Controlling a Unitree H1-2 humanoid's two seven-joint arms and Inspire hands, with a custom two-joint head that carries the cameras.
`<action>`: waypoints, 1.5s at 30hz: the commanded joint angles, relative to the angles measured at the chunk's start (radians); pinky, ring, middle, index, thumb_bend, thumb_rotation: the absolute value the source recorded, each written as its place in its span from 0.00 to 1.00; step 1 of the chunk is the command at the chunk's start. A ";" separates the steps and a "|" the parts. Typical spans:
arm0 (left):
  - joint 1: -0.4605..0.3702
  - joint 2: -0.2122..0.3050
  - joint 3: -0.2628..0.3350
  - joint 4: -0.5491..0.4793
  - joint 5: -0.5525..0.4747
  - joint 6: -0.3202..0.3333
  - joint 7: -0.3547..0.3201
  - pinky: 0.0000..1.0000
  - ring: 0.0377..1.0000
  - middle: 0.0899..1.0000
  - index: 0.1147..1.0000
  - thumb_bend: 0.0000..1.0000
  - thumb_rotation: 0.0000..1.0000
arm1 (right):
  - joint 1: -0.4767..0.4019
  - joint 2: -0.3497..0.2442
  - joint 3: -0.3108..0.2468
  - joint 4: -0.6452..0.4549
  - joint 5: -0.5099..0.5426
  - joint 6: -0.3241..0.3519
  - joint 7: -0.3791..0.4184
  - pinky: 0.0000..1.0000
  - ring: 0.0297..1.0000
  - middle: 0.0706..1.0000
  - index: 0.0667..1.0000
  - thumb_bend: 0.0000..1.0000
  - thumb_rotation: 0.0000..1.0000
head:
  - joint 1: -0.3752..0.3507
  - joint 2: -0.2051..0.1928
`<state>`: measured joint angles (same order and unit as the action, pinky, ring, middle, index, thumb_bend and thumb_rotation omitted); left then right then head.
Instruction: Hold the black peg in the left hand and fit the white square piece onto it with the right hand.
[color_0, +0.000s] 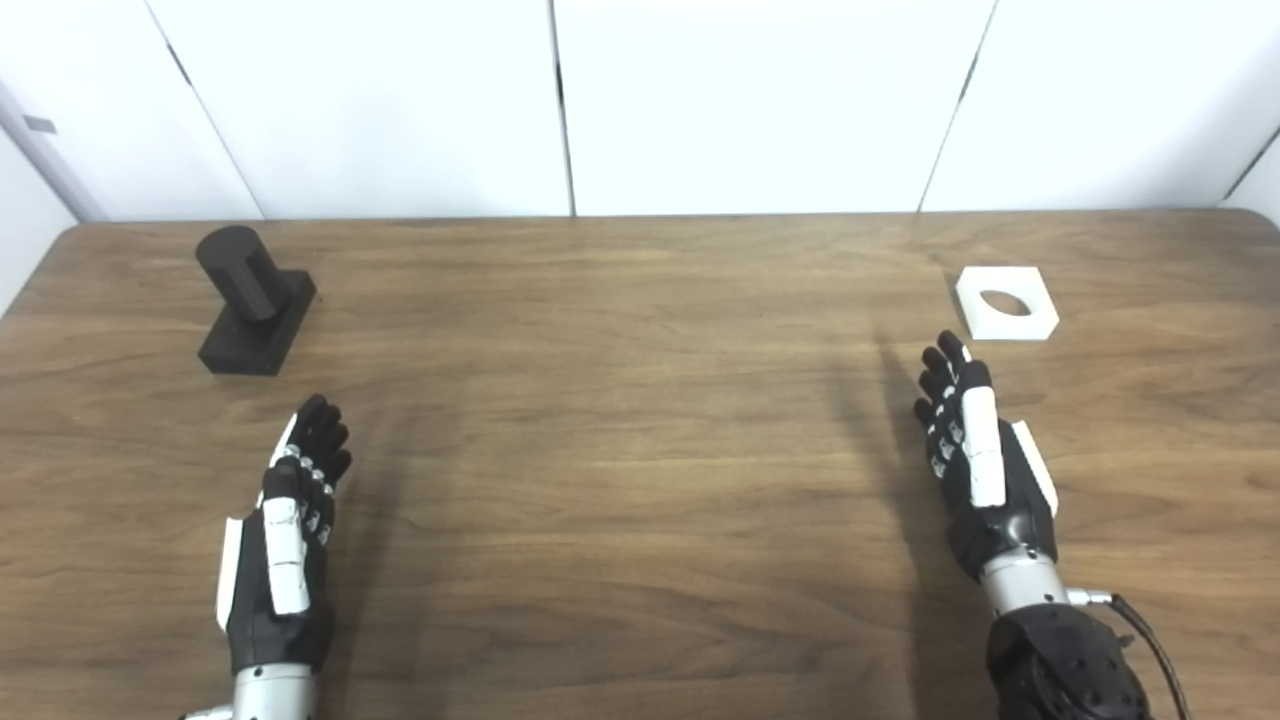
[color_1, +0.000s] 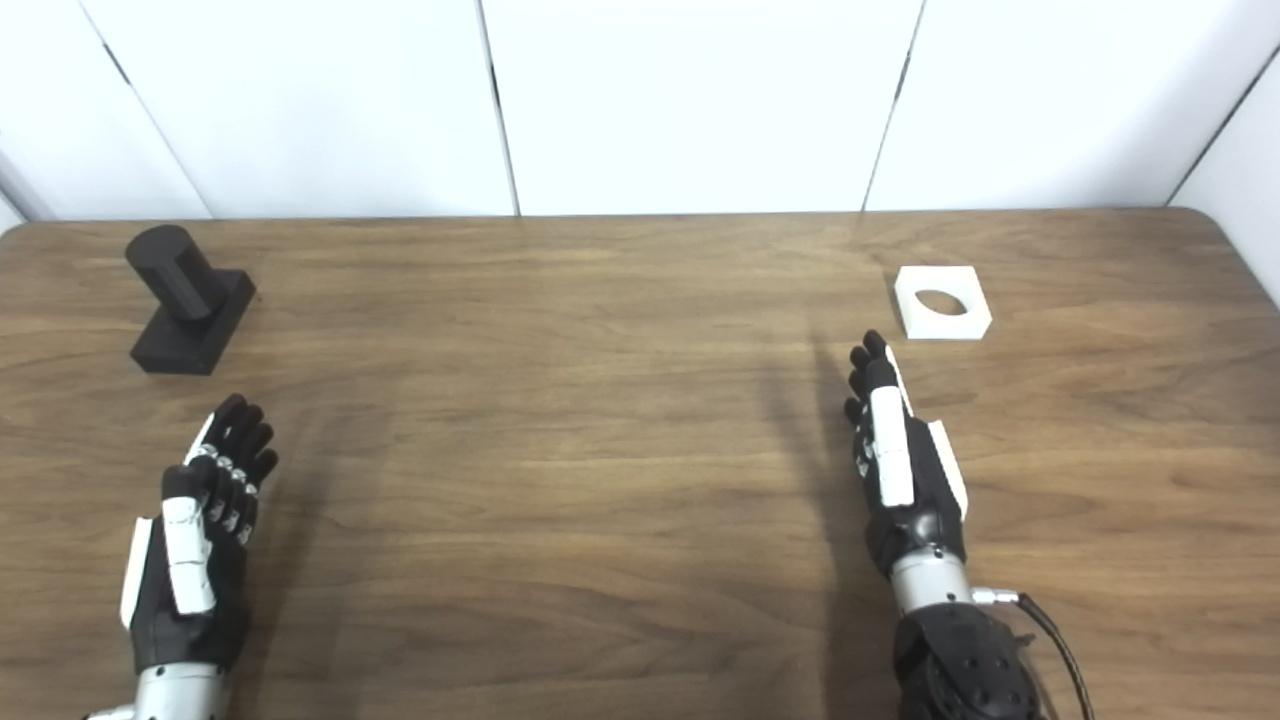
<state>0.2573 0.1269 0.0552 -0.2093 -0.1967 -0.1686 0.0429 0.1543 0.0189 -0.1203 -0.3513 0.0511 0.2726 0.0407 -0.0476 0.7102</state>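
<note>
Nearest the lower edge, two arms are seen reaching up over a brown wooden table (color_0: 620, 480). On the left side, the left hand (color_0: 290, 520) is held above the tabletop with its fingers (color_0: 318, 440) stretched forward and lightly spread, and nothing is gripped in it. On the right side, the right hand (color_0: 975, 460) is likewise extended, fingers straight and apart, with nothing held; a black cable (color_0: 1150, 640) is visible beside its wrist.

Farther back on the left, the black peg (color_0: 245, 275) is found standing on its dark rectangular base (color_0: 255, 335), the cylinder upright. It is set apart from the left hand, beyond its fingertips. Farther back on the right, the white square piece (color_0: 1006, 303) is laid flat on the table, its round hole facing up. It lies just beyond the right hand's fingertips, near them but not touched. Peg and piece are placed well apart, at opposite sides of the table.

Behind the table's far edge, white wall panels (color_0: 740, 100) are seen.
</note>
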 joint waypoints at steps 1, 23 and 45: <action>-0.027 -0.046 0.001 -0.001 0.019 -0.007 0.007 0.95 0.94 0.93 0.92 0.61 0.95 | 0.049 -0.032 -0.001 -0.028 0.003 -0.036 0.008 1.00 1.00 0.99 1.00 0.54 1.00 | 0.000 0.001; -0.029 -0.048 -0.006 0.005 0.040 0.001 0.009 0.95 0.95 0.94 0.92 0.66 0.92 | 0.048 -0.041 -0.005 -0.030 0.007 -0.021 0.012 1.00 1.00 0.98 1.00 0.54 1.00 | 0.053 -0.008; -0.023 -0.145 -0.129 0.018 0.184 -0.009 0.132 0.89 0.89 0.89 0.87 0.58 0.87 | 0.037 -0.110 -0.067 -0.002 0.103 -0.018 0.089 1.00 1.00 1.00 1.00 0.50 1.00 | 0.456 -0.142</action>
<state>0.2498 0.1085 -0.0624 -0.2184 -0.0262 -0.1435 0.1580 0.1563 -0.0544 -0.1828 -0.3460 0.1332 0.2942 0.1153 0.4080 0.5677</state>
